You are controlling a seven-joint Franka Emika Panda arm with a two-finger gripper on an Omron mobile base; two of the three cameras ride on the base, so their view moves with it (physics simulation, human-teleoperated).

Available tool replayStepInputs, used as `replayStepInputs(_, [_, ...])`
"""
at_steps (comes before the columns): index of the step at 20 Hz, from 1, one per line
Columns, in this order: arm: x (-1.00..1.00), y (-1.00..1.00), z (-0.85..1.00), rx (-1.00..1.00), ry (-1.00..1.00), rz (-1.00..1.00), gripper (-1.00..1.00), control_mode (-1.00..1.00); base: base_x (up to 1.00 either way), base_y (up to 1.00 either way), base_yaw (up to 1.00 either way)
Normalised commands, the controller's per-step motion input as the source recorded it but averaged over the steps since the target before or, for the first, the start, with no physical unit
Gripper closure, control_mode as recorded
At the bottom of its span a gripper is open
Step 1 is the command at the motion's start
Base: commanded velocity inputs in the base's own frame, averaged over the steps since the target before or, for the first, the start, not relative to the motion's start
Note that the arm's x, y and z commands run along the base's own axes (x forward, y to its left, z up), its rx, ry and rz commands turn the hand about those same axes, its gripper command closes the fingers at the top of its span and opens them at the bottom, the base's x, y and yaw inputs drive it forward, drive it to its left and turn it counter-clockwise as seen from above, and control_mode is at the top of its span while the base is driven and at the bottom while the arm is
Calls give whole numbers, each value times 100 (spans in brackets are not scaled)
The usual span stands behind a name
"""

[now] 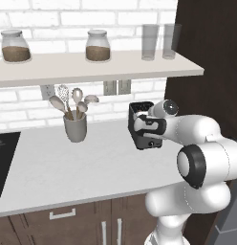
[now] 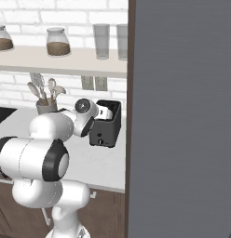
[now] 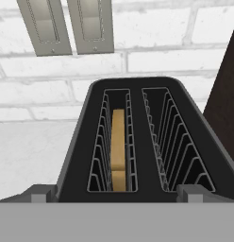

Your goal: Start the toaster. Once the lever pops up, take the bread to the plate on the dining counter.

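Gripper (image 3: 117,194) held spread wide above the toaster (image 3: 137,142), nothing gripped.
The toaster is set near the surface's (image 1: 68,167) right back corner, against the dark panel; the bread (image 3: 118,149) is seen upright in its left slot.

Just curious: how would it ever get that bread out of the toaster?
From straight above, I'd guess. The bread stands on edge in the toaster's left slot, so only its thin top edge is reachable; the open pincer would pinch its flat faces.
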Motion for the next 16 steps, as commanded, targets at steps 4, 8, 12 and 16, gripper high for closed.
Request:
replayStepInputs(4, [0, 0, 0, 0, 0, 0, -100, -100, 0, 0, 0])
replayStepInputs(8, [0, 0, 0, 0, 0, 0, -100, -100, 0, 0, 0])
replayStepInputs(12, [0, 0, 0, 0, 0, 0, -100, -100, 0, 0, 0])
replayStepInputs(16, [0, 0, 0, 0, 0, 0, -100, -100, 0, 0, 0])
